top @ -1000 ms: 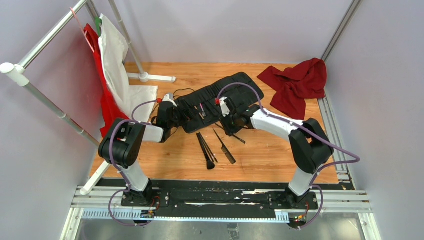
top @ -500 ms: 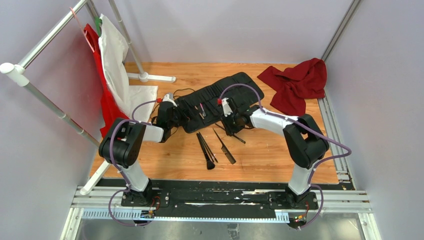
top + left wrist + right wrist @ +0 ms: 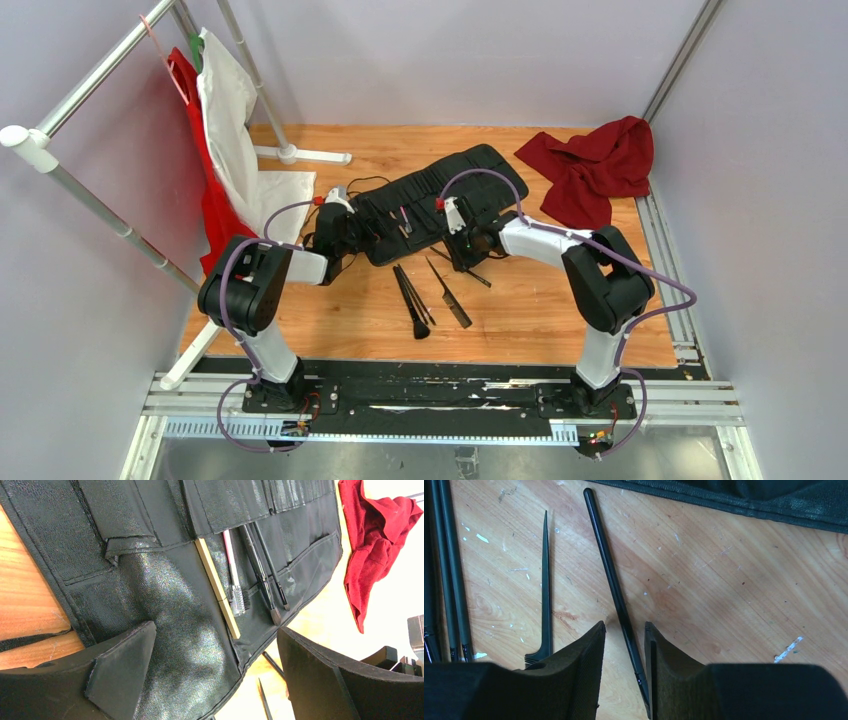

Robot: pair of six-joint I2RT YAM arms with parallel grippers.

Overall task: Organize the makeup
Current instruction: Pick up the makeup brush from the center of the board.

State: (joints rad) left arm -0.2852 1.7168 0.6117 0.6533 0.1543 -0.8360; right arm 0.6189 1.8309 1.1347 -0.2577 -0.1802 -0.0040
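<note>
Right gripper [image 3: 625,630] straddled a black brush [image 3: 609,575] on the table [image 3: 724,580], jaws narrowly apart; left gripper [image 3: 215,675] stood spread wide over the case [image 3: 165,590].

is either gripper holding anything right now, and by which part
Nothing is held yet. The right gripper straddles a slim black brush partway along its handle, with a gap left beside it; the left gripper hangs open over the case.

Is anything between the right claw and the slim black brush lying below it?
Nothing visible. The right claw straddles the slim black brush on the wooden table, jaws apart either side of it; the comb lies apart beside it.
</note>
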